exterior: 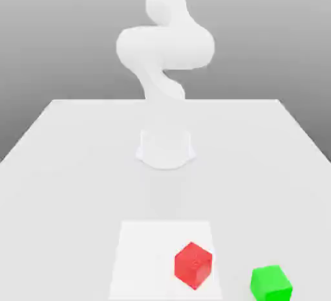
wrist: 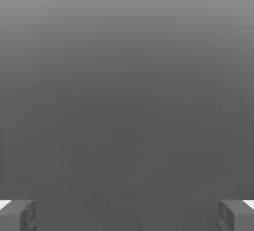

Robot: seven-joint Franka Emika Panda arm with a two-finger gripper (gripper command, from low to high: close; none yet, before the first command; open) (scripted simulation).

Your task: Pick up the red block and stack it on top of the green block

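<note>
The red block [exterior: 193, 265] is a small bright red cube standing on a paler square patch [exterior: 145, 254] near the table's front edge, turned corner-on. The green block [exterior: 270, 282] sits on the table just off that patch, toward the exterior view's right of the red one, with a small gap between them. In the hand view my gripper [wrist: 127, 215] is open, its two grey fingertips [wrist: 17, 215] far apart with nothing between them, facing only a plain grey backdrop. Neither block appears in the hand view.
The white arm [exterior: 165, 47] rises from its round base [exterior: 165, 147] at the table's middle and bends up past the top of the exterior view. The white table [exterior: 64, 164] spreads wide around the base and the blocks.
</note>
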